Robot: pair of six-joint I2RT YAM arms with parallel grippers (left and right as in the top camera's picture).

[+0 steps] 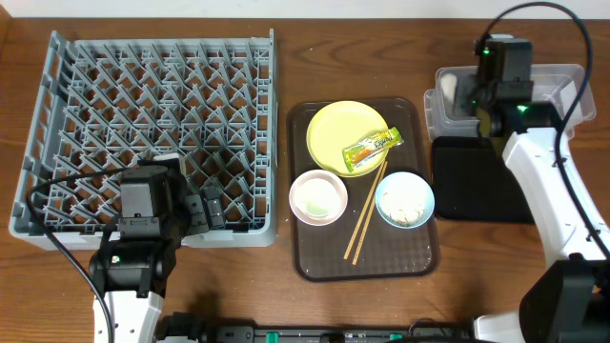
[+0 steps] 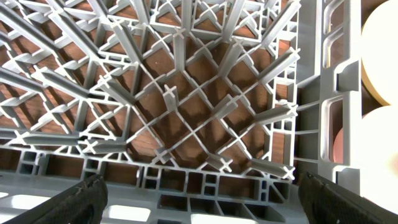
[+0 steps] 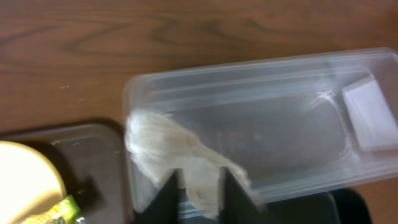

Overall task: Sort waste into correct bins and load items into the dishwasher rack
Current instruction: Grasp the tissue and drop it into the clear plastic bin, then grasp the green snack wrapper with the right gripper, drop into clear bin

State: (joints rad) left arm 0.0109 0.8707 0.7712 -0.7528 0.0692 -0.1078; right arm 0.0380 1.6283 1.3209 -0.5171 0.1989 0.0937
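Observation:
My right gripper point(image 1: 474, 95) point(image 3: 199, 173) is shut on the white crumpled scrap point(image 3: 155, 140) and holds it over the left end of the clear tub point(image 1: 562, 81) point(image 3: 280, 130). The black tray point(image 1: 477, 181) lies just in front of the tub. The green-and-orange wrapper point(image 1: 372, 148) lies on the yellow plate point(image 1: 338, 129). The pinkish-white bowl point(image 1: 318, 197), the light blue bowl point(image 1: 405, 200) with beige leftovers and two chopsticks point(image 1: 367, 214) sit nearby. My left gripper point(image 1: 205, 210) point(image 2: 199, 199) is open and empty over the front right edge of the grey rack point(image 1: 143, 95) point(image 2: 186, 93). The white cup is out of view.
The plate, bowls and chopsticks rest on a brown serving tray point(image 1: 381, 262) between the rack and the bins. Wooden tabletop point(image 1: 286, 286) shows around everything. A white label point(image 3: 367, 112) sits at the tub's right end.

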